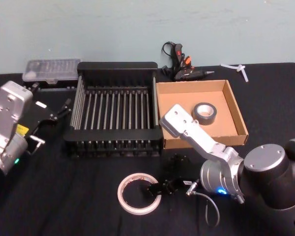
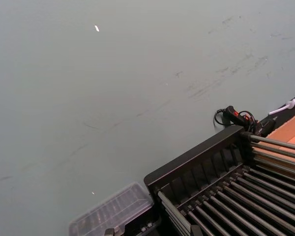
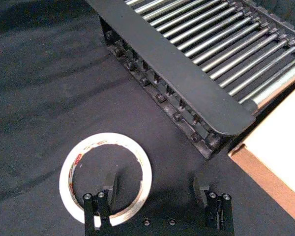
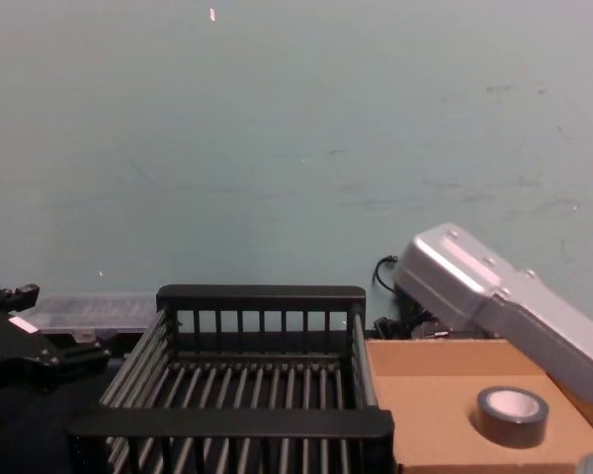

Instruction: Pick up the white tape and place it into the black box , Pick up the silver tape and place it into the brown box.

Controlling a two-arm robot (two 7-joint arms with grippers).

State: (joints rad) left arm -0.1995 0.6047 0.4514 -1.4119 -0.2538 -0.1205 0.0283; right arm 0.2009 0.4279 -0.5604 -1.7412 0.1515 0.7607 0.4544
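The white tape (image 1: 121,194), a thin ring with red print, lies flat on the black cloth in front of the black box (image 1: 113,133). My right gripper (image 1: 161,187) is open and low at the ring's right side. In the right wrist view one of its fingers (image 3: 110,189) stands inside the hole of the white tape (image 3: 105,140) and the other outside it. The silver tape (image 1: 205,113) lies flat in the brown box (image 1: 182,98), also in the chest view (image 4: 512,415). My left gripper (image 1: 59,112) rests open, left of the black box.
A clear plastic case (image 1: 50,70) sits behind the black box's left corner. A black glue gun with cables (image 1: 179,64) lies behind the brown box, and a white plastic piece (image 1: 238,69) at the far right. Bare cloth lies left of the white tape.
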